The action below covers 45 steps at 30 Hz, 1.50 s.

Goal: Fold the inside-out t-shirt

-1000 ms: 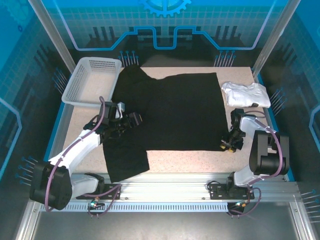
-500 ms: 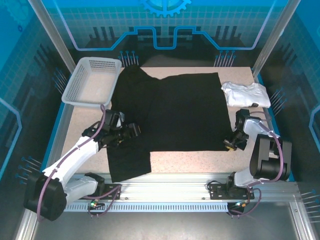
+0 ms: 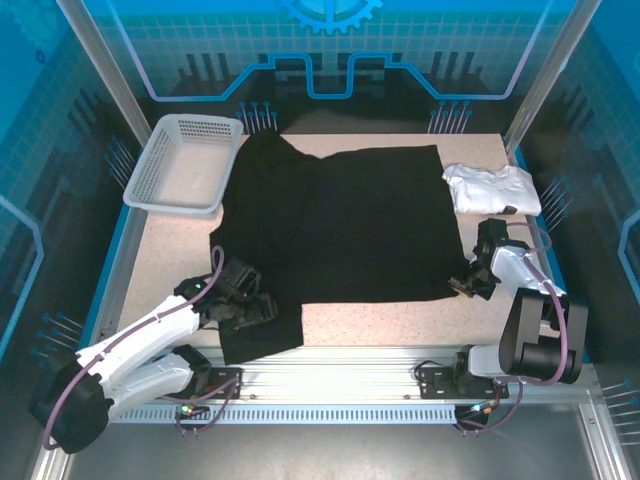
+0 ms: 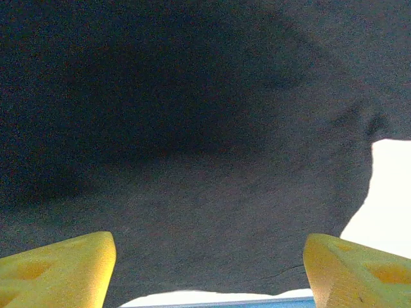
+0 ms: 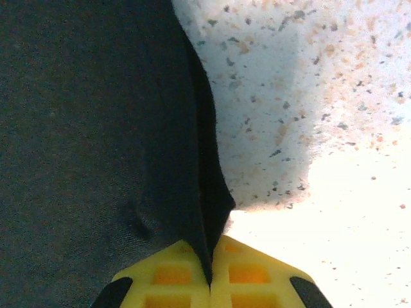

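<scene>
The inside-out t-shirt (image 3: 340,215) is black and lies spread flat over the middle of the table, with a flap (image 3: 258,335) reaching toward the near edge at the left. My left gripper (image 3: 254,306) hovers over that flap. In the left wrist view its yellow fingers (image 4: 58,269) stand wide apart and open over the black cloth (image 4: 192,160), holding nothing. My right gripper (image 3: 462,287) is at the shirt's near right corner. In the right wrist view it (image 5: 209,277) is shut on the shirt's edge (image 5: 204,192), the cloth pinched between the yellow pads.
A white mesh basket (image 3: 185,160) stands at the back left, touching the shirt's edge. A small white folded garment (image 3: 490,187) lies at the back right, just behind my right arm. Bare speckled table (image 3: 160,240) shows left of the shirt and along the near edge.
My left gripper has moved toward the near edge along the shirt's left side. My right gripper has closed on the shirt's near right corner and shifted slightly right.
</scene>
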Tool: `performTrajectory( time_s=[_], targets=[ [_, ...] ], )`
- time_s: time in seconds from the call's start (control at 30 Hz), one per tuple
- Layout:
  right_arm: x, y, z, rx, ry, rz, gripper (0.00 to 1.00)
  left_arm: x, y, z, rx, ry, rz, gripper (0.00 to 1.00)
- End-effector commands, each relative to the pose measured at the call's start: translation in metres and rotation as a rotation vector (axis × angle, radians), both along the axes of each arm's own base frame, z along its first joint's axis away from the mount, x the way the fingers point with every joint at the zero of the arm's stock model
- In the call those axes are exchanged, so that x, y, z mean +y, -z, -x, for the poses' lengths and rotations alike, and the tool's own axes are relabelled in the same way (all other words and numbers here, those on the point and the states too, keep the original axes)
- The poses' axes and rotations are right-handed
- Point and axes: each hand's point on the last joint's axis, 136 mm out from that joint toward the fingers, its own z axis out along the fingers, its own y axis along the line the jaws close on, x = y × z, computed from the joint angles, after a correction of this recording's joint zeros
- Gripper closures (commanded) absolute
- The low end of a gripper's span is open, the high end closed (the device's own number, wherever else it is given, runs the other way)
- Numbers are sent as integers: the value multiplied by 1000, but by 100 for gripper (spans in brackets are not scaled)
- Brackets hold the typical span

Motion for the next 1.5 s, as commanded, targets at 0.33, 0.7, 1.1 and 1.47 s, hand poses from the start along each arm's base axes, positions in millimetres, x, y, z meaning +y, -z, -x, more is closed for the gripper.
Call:
performTrajectory(
  time_s=[0.33,0.7,1.1,1.47],
  targets=[
    [16,-16,-12,-124,-29,-95,99,61,15,34,130,-239,-255,34],
    [21,-25,-22,-180,-25,-152,99,53,25,19,255,-303,-126,39],
    [15,-29,-23,-195,-7,-149,99,38,72,20,338,-308,-55,65],
    [6,-23,-14,-190,23,-95,99,43,53,11,228,-302,-42,100]
  ],
)
